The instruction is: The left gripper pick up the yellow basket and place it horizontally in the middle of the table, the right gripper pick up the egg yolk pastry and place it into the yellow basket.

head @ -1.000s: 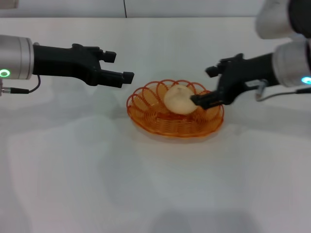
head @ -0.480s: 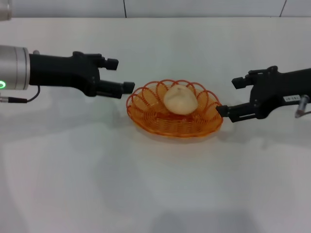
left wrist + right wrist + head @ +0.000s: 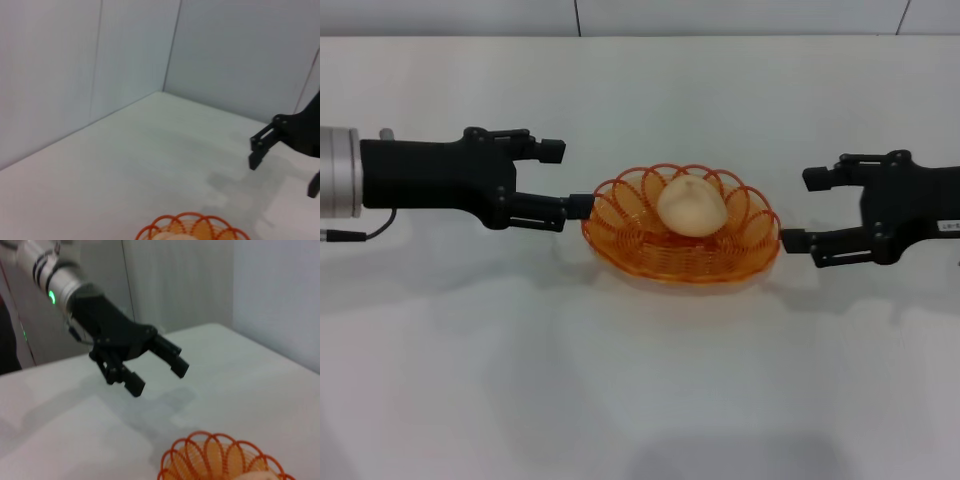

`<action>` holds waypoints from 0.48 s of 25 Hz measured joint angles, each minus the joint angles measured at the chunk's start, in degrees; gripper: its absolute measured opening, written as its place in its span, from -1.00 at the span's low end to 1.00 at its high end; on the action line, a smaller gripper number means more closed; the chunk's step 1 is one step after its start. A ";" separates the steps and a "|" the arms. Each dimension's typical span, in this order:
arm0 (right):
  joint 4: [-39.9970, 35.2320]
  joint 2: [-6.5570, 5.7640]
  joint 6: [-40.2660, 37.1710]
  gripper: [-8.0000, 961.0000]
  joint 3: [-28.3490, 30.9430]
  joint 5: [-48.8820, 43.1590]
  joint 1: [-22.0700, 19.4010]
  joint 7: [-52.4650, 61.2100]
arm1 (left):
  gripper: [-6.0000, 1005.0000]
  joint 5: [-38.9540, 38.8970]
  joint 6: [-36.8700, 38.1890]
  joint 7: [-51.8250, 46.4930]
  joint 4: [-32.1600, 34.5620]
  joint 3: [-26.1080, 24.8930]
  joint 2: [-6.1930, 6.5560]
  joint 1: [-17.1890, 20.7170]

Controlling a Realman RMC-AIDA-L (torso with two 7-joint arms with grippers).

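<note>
Basket sits mid tabletop with the pastry inside it. Left hand just beside the basket's left rim, fingers apart, holding nothing. Right hand just beside the right rim, fingers apart too, also holding nothing.

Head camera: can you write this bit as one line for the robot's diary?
pastry: in basket | basket: mid-table | left gripper: open, empty, beside basket | right gripper: open, empty, beside basket
</note>
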 joint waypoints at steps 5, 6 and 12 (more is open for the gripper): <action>2.08 -0.01 -1.58 0.72 2.24 0.66 -0.04 -1.67 | 0.77 -1.06 1.40 0.64 -0.03 0.01 0.00 0.96; 2.15 -0.02 -1.76 0.72 2.27 0.55 -0.05 -1.69 | 0.77 -1.13 1.55 0.80 -0.03 0.01 0.00 1.16; 1.66 -0.29 -2.54 0.72 2.31 0.05 -0.08 -1.19 | 0.77 -1.18 1.81 1.07 -0.03 0.22 0.00 1.18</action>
